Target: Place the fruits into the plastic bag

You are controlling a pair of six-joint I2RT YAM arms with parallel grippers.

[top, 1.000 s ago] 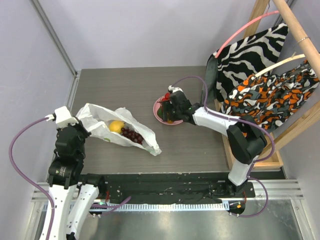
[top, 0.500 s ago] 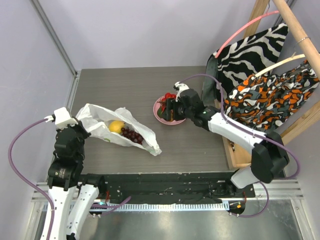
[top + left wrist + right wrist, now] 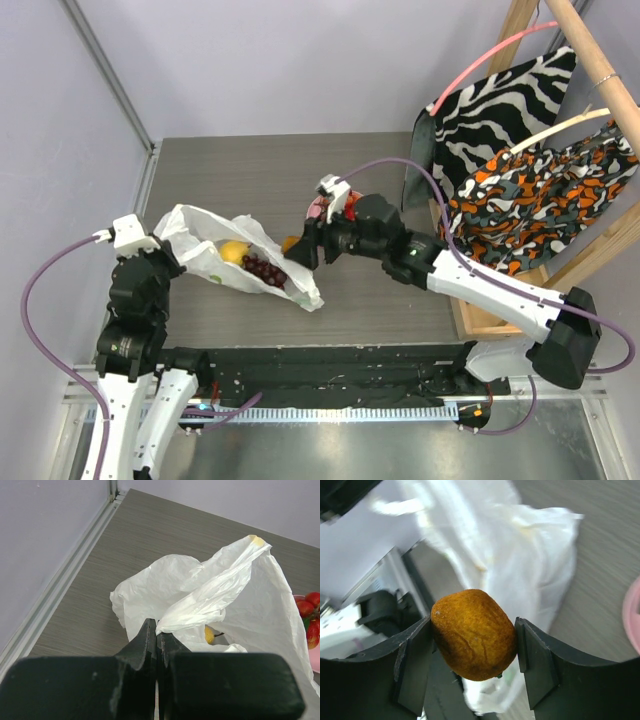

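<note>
The plastic bag (image 3: 205,245) lies crumpled on the left part of the tabletop (image 3: 260,165), closer to the near edge than the far one, its mouth gaping toward the middle. Inside it I can see a yellow pear (image 3: 233,252) and, just beside it on the near side, a dark bunch of grapes (image 3: 263,270). My left fingers (image 3: 147,642) are clenched on a fold of the bag's rim at its left end, holding that thin white edge up off the tabletop. My right fingers (image 3: 415,665) grasp a small orange fruit (image 3: 473,634) with a rough, slightly wrinkled skin, one pad on each side of it; from above the fruit sits right at the bag's right rim, and I cannot tell how high it is over the plastic. Behind the right arm, near the middle of the tabletop, a bit of the pink plate (image 3: 314,211) shows, with red fruits (image 3: 310,615) on it. At the tabletop's right edge a wooden rack (image 3: 590,60) carries a zebra-striped cloth (image 3: 500,100) and an orange patterned cloth (image 3: 540,190).
</note>
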